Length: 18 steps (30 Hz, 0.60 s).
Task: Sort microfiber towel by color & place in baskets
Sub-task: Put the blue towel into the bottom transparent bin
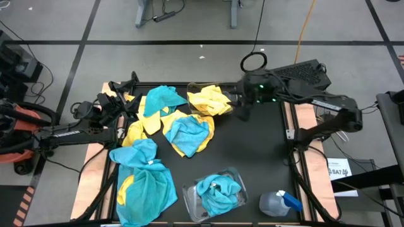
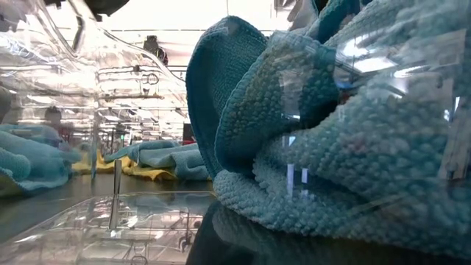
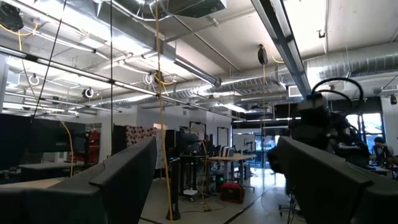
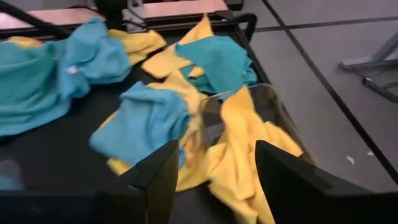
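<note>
Black table, seen from above. Near the front edge, right of centre: a clear basket stuffed with blue towels. Just right of it, toward the front right corner: a clear spray bottle with a blue trigger, lying on its side. Near the front left corner: a heap of blue towels with a bit of yellow peeking from under them.

Mid-table: a blue towel lying on a yellow one. To its left, more yellow cloth spread toward the left edge.

Toward the back edge, left of centre: another blue towel. Beside it at the back, centre: a second clear basket holding crumpled yellow towels, some spilling over its rim onto the table.

Right gripper just beside that basket on its right, fingers parted to a medium gap, holding nothing; yellow towels directly ahead between them in the wrist view.

Left gripper by the back left corner, raised and aimed out into the room, fingers spread wide, empty.

From table height: front basket wall and blue towels filling the picture, with blue and yellow cloths farther back.
</note>
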{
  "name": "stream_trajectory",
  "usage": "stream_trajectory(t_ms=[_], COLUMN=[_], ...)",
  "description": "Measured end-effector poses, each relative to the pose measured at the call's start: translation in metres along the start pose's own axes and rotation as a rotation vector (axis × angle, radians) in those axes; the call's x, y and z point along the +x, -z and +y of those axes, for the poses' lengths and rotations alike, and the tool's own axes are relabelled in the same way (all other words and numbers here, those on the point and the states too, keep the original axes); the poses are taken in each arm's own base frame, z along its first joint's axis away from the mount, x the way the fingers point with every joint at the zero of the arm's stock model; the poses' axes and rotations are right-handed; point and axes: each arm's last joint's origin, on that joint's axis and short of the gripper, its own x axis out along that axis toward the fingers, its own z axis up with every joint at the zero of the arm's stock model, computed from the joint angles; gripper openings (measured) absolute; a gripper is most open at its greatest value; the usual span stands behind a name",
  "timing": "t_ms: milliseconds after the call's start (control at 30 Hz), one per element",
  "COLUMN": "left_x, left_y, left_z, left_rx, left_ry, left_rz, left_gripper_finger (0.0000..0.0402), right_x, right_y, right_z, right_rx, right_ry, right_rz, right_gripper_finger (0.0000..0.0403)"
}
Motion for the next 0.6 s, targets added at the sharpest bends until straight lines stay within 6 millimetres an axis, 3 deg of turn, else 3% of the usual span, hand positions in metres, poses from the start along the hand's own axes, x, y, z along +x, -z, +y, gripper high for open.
stream_trajectory(t_ms=[233, 600], left_x=[0.0, 0.0], left_y=[0.0, 0.0], left_z=[0.0, 0.0], left_rx=[0.0, 0.0], left_ry=[0.0, 0.0], left_rz=[0.0, 0.0], left_gripper_finger=[0.0335, 0.0335], right_x=[-0.03, -0.041], right_y=[0.009, 0.02], right_z=[0.018, 0.039], right_rx=[-0.001, -0.04], right_ry=[-0.064, -0.143], right_rz=[0.026, 0.109], right_gripper_finger=[0.0203, 0.0203])
